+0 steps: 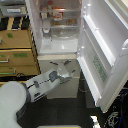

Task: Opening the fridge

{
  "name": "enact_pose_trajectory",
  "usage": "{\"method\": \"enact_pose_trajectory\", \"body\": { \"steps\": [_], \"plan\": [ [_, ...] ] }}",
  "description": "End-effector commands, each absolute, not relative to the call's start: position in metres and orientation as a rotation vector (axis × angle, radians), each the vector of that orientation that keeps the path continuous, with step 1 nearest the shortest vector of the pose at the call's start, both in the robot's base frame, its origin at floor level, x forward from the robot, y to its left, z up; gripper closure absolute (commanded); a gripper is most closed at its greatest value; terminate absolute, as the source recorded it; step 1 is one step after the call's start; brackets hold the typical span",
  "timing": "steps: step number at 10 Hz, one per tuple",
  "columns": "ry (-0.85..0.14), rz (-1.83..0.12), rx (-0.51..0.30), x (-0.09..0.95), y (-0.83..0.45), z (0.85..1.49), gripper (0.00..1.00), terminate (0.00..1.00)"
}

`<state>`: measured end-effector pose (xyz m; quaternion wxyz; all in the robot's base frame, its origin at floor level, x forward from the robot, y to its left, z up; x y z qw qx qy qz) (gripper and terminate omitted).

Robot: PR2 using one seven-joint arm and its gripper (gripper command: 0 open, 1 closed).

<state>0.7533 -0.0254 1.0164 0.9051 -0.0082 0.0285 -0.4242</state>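
Robot arm (pixel 30 87) nearest; fingers (pixel 70 69) spread; fridge (pixel 57 45) door swung wide.

Fridge shelves and the dark floor

Inside the opened fridge (pixel 59 30), a few blurry food items can be seen on the upper shelves (pixel 61 24), too fuzzy to be named. The fridge and a tan wooden cabinet (pixel 17 50) are stood on the dark floor (pixel 75 112), right beside each other.
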Motion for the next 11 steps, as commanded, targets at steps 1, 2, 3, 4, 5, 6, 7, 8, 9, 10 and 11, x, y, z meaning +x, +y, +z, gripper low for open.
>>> {"method": "enact_pose_trajectory", "body": {
  "steps": [1, 2, 3, 4, 5, 6, 7, 8, 9, 10, 11],
  "plan": [
    [-0.227, -1.660, -0.182, 0.266, -0.700, 1.366, 0.00, 0.00],
    [-0.256, -1.719, -0.208, 0.223, -0.706, 1.386, 0.00, 0.00],
    [-0.260, -1.729, -0.214, 0.215, -0.705, 1.389, 0.00, 0.00],
    [-0.261, -1.743, -0.226, 0.211, -0.700, 1.388, 0.00, 0.00],
    [-0.259, -1.736, -0.236, 0.220, -0.695, 1.382, 0.00, 0.00],
    [-0.254, -1.728, -0.239, 0.226, -0.694, 1.379, 0.00, 0.00],
    [-0.236, -1.722, -0.226, 0.254, -0.675, 1.351, 0.00, 0.00],
    [-0.236, -1.724, -0.214, 0.268, -0.655, 1.334, 0.00, 0.00],
    [-0.194, -1.745, -0.292, 0.334, -0.528, 1.283, 0.00, 0.00],
    [-0.202, -1.725, -0.296, 0.368, -0.461, 1.262, 0.00, 0.00],
    [-0.196, -1.690, -0.292, 0.412, -0.371, 1.228, 0.00, 0.00]
  ]
}}
